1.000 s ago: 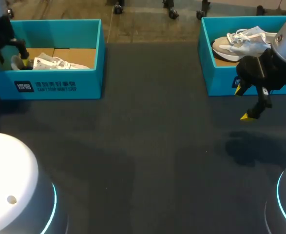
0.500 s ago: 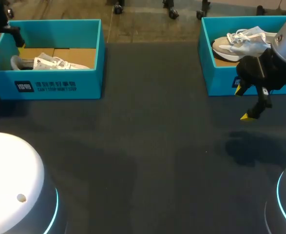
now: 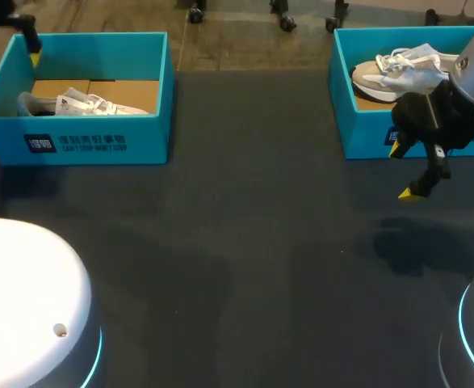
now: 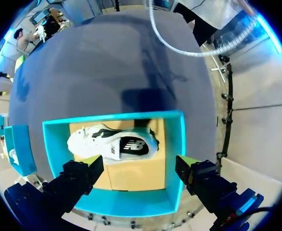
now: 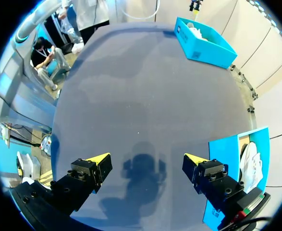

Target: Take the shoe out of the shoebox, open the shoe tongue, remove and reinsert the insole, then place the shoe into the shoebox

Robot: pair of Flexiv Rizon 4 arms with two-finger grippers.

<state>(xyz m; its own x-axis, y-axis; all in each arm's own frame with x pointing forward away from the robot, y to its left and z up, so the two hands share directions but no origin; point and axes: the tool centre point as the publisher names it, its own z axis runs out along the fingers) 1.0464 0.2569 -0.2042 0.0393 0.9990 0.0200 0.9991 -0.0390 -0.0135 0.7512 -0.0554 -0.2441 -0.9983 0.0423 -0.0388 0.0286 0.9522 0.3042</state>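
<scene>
A white shoe (image 3: 79, 103) stands upright in the left teal shoebox (image 3: 144, 139). In the left wrist view this shoe (image 4: 113, 144) shows straight below my left gripper (image 4: 140, 161), which hangs open above the shoebox (image 4: 175, 144) and holds nothing. In the head view the left gripper (image 3: 10, 44) is at the box's far left corner, partly out of the picture. A second pale shoe (image 3: 402, 69) rests in the right shoebox (image 3: 366, 129). My right gripper (image 3: 404, 171) stands open and empty over the table in front of that box (image 5: 227, 159).
The dark table (image 3: 253, 242) stretches between and in front of the two boxes. In the right wrist view the left box (image 5: 203, 41) sits far across the table, and the gripper's shadow (image 5: 143, 168) falls on the mat below.
My left gripper has lifted up and back from beside the shoe's heel inside the left box to above its far left corner. The right arm has stayed still.
</scene>
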